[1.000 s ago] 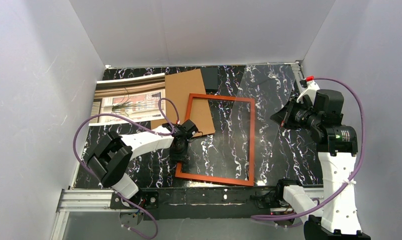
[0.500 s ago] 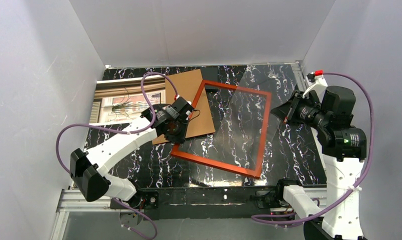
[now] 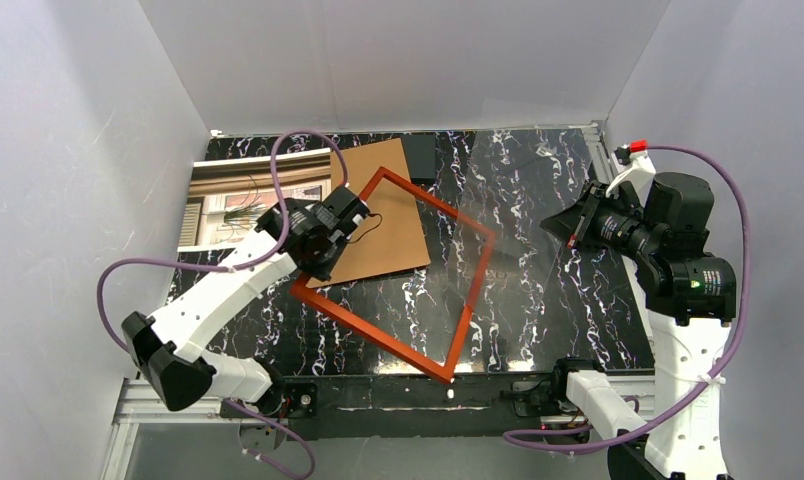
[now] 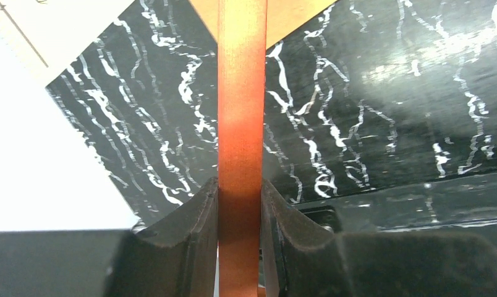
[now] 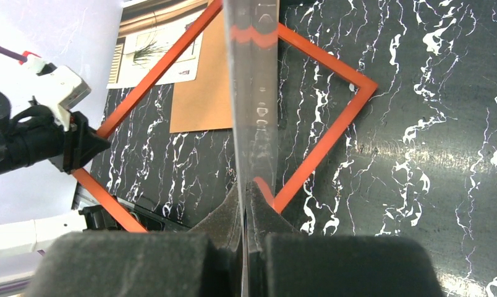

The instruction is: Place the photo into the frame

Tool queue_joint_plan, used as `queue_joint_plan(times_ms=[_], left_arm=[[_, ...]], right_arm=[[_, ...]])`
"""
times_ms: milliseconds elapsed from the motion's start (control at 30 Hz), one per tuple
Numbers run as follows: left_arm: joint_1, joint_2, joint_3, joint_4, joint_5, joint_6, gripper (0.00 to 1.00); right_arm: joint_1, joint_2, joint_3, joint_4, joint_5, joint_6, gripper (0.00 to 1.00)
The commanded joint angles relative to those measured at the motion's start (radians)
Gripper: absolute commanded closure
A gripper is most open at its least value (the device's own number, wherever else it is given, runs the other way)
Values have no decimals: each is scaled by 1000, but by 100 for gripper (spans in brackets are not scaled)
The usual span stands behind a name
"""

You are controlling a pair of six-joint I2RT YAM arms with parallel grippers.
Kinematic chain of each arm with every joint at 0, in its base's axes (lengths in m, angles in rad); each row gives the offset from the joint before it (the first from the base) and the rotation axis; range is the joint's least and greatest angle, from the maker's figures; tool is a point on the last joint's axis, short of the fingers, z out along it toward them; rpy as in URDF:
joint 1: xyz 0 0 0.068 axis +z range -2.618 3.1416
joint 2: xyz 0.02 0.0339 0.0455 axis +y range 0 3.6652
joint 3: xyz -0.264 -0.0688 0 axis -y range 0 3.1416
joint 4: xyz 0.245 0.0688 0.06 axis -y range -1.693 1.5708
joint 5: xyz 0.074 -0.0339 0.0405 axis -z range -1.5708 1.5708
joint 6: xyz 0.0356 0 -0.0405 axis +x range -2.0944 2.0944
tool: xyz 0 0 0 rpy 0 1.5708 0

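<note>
The frame (image 3: 368, 333), a thin orange-red rectangle, hangs tilted like a diamond above the black marble table. My left gripper (image 3: 316, 262) is shut on its left bar; in the left wrist view that bar (image 4: 240, 111) runs straight up between the pads of the gripper (image 4: 240, 189). The photo (image 3: 248, 195), a window print, lies flat at the far left, partly under a brown cardboard board (image 3: 383, 220). On the right, my right gripper (image 3: 568, 236) is shut on a clear sheet (image 5: 253, 93), held edge-on and raised over the table, with the frame (image 5: 323, 142) beyond it.
The brown board (image 5: 203, 93) overlaps the photo (image 5: 153, 49) at the back left. White enclosure walls close in on three sides. A metal rail (image 3: 178, 398) runs along the near edge by the arm bases.
The left gripper has lifted the frame off the table and swung it leftward and back, turning it from nearly square-on to a diamond tilt. The right arm with the clear sheet has barely moved.
</note>
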Motion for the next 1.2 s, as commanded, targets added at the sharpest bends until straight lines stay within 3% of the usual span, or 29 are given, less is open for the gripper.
queue_joint_plan(times_ms=[0, 200, 567, 733, 833, 1000, 1033, 1133, 1167], left_arm=[[23, -74, 19, -168, -124, 119, 100], [36, -49, -13, -201, -175, 171, 100], [40, 5, -301, -74, -126, -83, 100], [47, 114, -345, -49, -134, -153, 98], [49, 170, -362, -18, -133, -168, 87], [61, 237, -380, 12, -131, -172, 57], [63, 243, -379, 16, -122, -165, 49], [66, 241, -365, 18, -104, -152, 8], [65, 230, -359, 17, -92, -147, 3]], right_arm=[[-2, -12, 45, 49, -9, 15, 99], [-2, -19, 56, 51, 3, 17, 99], [-2, -56, 65, 7, 104, -2, 99], [-2, -97, 57, 74, 34, 36, 99], [-2, -115, 64, 107, 20, 65, 99], [-2, -122, 108, 97, 53, 73, 99], [-2, -123, 115, 96, 60, 77, 99], [-3, -124, 135, 100, 70, 90, 99], [-2, -123, 144, 102, 71, 94, 99]])
